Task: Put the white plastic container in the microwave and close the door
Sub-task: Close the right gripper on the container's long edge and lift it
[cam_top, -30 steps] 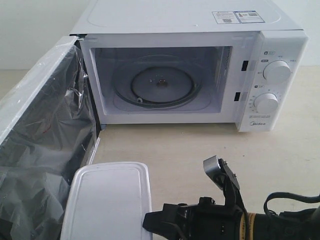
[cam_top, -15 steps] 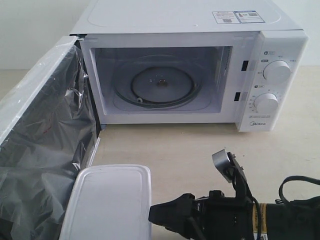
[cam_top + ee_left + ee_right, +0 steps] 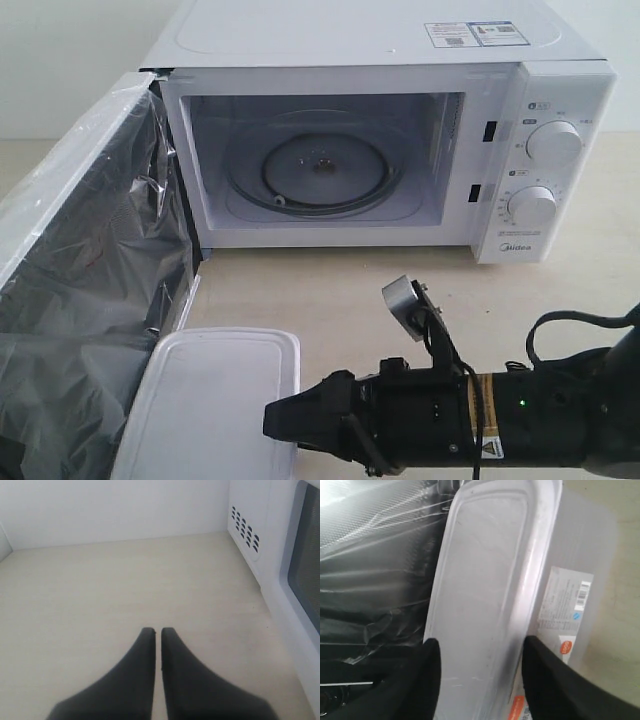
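The white plastic container [image 3: 210, 400] lies flat on the table at the front left, beside the open door [image 3: 90, 290]. The microwave [image 3: 350, 60] stands behind it with its cavity and glass turntable [image 3: 320, 170] exposed. My right gripper [image 3: 280, 420] is open at the container's right edge. In the right wrist view the container [image 3: 485, 580] sits between the spread fingers of the gripper [image 3: 480, 650], one over the lid and one by the labelled side. My left gripper [image 3: 157, 630] is shut and holds nothing, hovering over bare table beside the microwave's vented side [image 3: 245, 530].
The door's inner face carries crinkled clear film [image 3: 375, 570] and stands close against the container's left side. Two round knobs [image 3: 553, 143] sit on the right panel. Light table [image 3: 330, 290] stretches between the container and the microwave's front.
My right arm has moved left and slightly up, bringing its open fingers from beside the container onto its right edge. The container's near end has shifted slightly left; the door and microwave stay put.
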Tool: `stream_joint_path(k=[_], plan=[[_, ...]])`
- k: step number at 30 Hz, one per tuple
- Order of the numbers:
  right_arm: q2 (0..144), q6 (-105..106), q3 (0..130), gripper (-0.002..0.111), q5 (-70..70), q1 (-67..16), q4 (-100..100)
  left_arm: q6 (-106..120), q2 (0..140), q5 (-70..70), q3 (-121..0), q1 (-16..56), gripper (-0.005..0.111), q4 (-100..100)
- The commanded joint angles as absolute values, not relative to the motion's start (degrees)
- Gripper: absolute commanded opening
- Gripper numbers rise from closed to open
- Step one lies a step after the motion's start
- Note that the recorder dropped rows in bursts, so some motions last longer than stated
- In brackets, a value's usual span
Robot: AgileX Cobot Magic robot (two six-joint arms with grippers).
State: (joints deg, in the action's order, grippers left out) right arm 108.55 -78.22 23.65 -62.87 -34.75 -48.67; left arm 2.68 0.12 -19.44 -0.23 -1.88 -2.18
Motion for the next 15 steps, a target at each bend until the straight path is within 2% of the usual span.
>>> stream_joint_path(k=[1,15], plan=[[108.7,-78.7,24.2,0.045,-60.5,-34.3,-50.0,2.6,0.0,-19.0,0.0,-1.7,0.004,-2.4],[108.7,-79.8,24.2,0.044,-59.7,-35.1,-49.3,2.6,0.0,-19.0,0.0,-1.7,0.004,-2.4]])
